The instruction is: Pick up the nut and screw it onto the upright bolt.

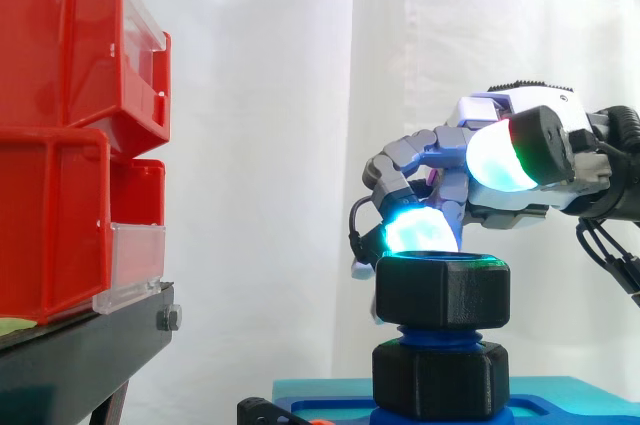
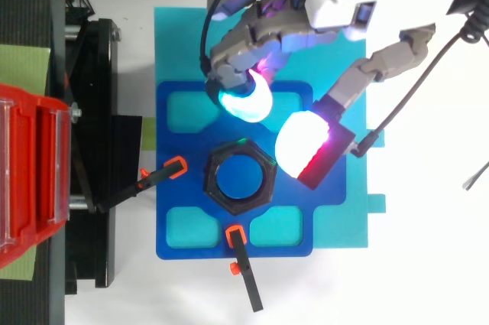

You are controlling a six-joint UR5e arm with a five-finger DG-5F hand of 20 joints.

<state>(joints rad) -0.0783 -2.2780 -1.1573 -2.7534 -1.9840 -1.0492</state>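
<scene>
Nearest the side camera, my thumb's white pad [image 1: 497, 158] hangs above and to the right of the black nut [image 1: 442, 290]. That nut sits on the upright blue bolt [image 1: 440, 333], above a black base collar [image 1: 440, 380] on the blue plate [image 2: 183, 225]. My hand [image 2: 359, 4] hovers loosely curled, gripping nothing. One cyan fingertip [image 1: 420, 230] is at the nut's top rim, though I cannot tell whether they touch. Farther off stand the red bins [image 1: 60, 145].
</scene>
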